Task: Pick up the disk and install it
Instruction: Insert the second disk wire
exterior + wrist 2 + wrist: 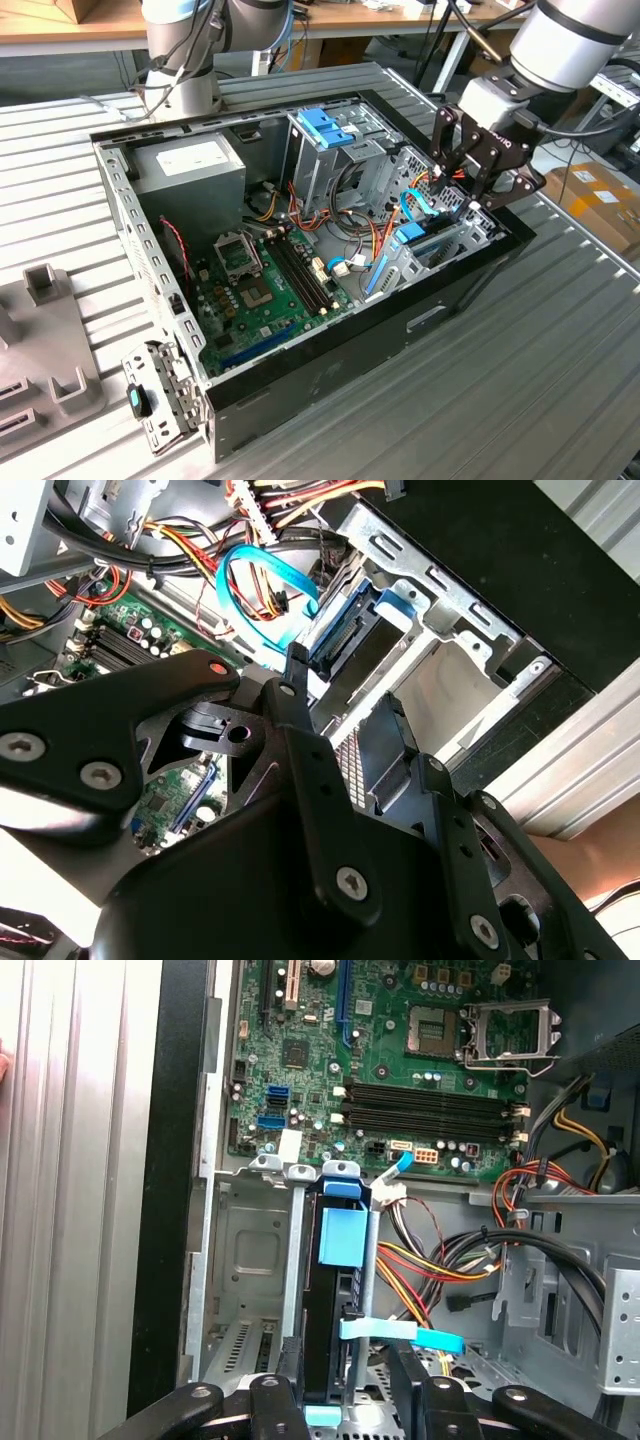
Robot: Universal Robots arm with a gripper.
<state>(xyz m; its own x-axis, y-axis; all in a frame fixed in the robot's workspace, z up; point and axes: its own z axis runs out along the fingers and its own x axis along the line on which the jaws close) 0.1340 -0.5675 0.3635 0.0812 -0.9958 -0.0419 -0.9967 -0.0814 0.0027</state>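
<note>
The disk (415, 238) stands on edge in the metal drive bay (470, 235) at the corner of the open computer case toward the exterior view's right. Its light-blue parts show at its ends, and its dark body (335, 1300) sits between the bay's walls. My gripper (463, 190) hangs just above the bay, open. In the first wrist view its black fingers (290, 1365) straddle the disk's end with a gap on one side. In the second wrist view the disk's blue end (345, 645) lies just past my fingertips (297, 665).
A light-blue data cable (413, 205) loops beside the bay, with bundled coloured wires (450, 1260) close by. The motherboard (260, 290), power supply (190, 165) and an upper cage with a blue latch (325, 125) fill the case. Grey fixtures (45, 290) sit at the exterior view's left.
</note>
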